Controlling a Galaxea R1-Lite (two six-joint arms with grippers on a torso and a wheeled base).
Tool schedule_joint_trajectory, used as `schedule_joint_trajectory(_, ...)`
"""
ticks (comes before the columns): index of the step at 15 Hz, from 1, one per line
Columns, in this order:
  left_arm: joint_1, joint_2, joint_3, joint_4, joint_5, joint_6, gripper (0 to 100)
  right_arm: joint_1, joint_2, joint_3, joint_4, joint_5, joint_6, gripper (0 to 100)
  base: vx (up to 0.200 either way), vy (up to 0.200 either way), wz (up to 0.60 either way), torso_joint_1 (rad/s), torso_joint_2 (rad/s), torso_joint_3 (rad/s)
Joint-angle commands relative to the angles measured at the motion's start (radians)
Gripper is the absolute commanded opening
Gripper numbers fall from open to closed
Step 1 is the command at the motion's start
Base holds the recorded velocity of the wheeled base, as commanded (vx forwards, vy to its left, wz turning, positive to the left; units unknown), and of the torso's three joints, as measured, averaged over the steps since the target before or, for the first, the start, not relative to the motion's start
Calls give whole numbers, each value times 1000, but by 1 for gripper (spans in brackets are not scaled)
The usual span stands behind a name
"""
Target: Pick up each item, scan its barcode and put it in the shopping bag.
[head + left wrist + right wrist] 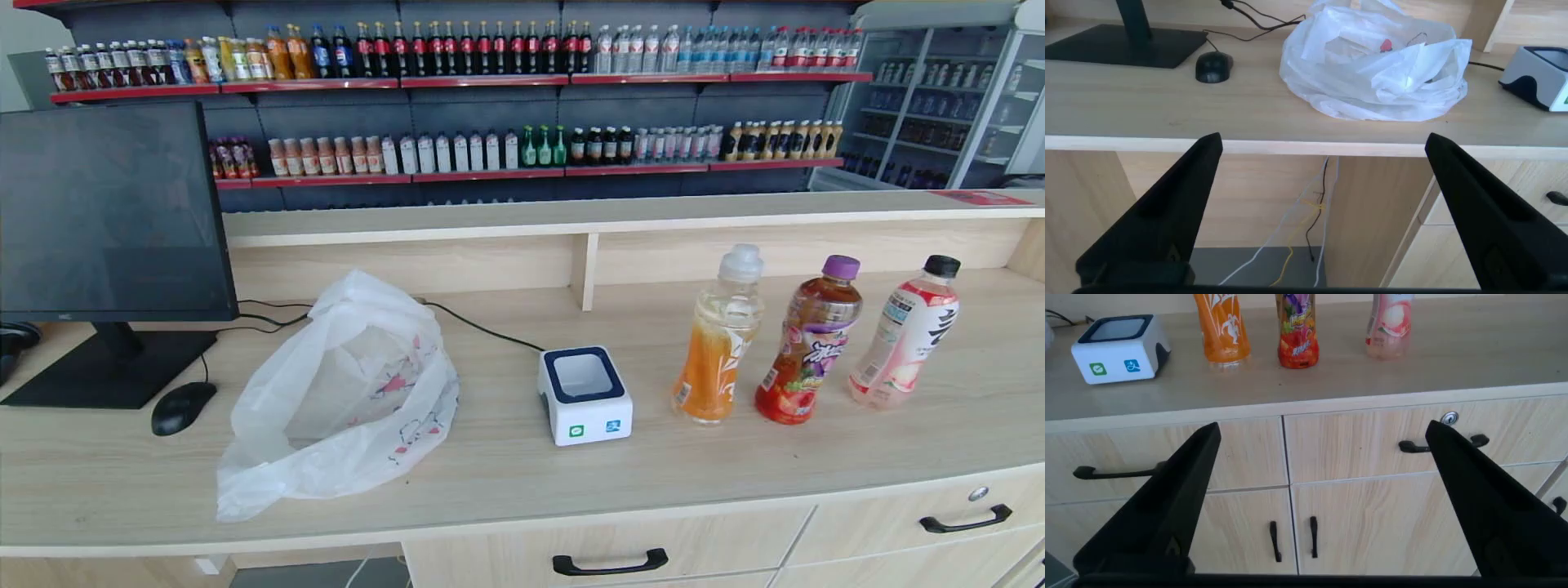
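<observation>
Three bottles stand upright on the wooden counter (506, 457) at the right: an orange drink (718, 343) (1222, 331), a red drink with a purple cap (807, 343) (1297, 333) and a pink drink with a black cap (904, 336) (1391, 328). A white barcode scanner (584, 395) (1117, 349) (1539, 75) sits at the middle. Left of it lies a crumpled white shopping bag (347, 392) (1376, 61). My left gripper (1323, 208) hangs open below the counter's front edge, before the bag. Open as well, my right gripper (1323, 498) is low in front of the cabinet doors, facing the bottles.
A black monitor (110, 220) on its stand and a black mouse (181, 407) (1213, 67) occupy the counter's left end. A raised ledge runs along the back. Drawers and doors with black handles (1413, 445) lie under the counter. Cables hang below it.
</observation>
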State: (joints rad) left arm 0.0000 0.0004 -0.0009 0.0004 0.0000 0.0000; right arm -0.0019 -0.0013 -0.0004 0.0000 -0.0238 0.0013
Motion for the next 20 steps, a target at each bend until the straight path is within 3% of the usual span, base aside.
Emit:
schedule_joint_trajectory(1, 0, 0, 1, 0, 0, 0, 100, 0, 1, 0, 0, 1, -1, 100, 0, 0, 0, 0, 0, 0)
schedule_joint_trajectory(7, 0, 0, 1, 1, 0, 0, 100, 2, 6, -24, -8, 5, -12, 100, 0, 0, 0, 0, 0, 0)
schedule_joint_trajectory(12, 0, 0, 1, 1, 0, 0, 100, 77, 512, -375, -84, 33, -53, 100, 0, 0, 0, 0, 0, 0)
schedule_joint_trajectory(13, 0, 0, 1, 1, 0, 0, 100, 88, 601, -411, -158, 33, -56, 100, 0, 0, 0, 0, 0, 0)
schedule_joint_trajectory(14, 0, 0, 1, 1, 0, 0, 100, 91, 791, -437, -370, 33, -55, 100, 0, 0, 0, 0, 0, 0)
schedule_joint_trajectory(16, 0, 0, 1, 1, 0, 0, 100, 95, 974, -452, -592, 33, -58, 100, 0, 0, 0, 0, 0, 0)
schedule_joint_trajectory(20, 0, 0, 1, 0, 0, 0, 100, 250, 1204, -471, -874, 33, -81, 100, 0, 0, 0, 0, 0, 0)
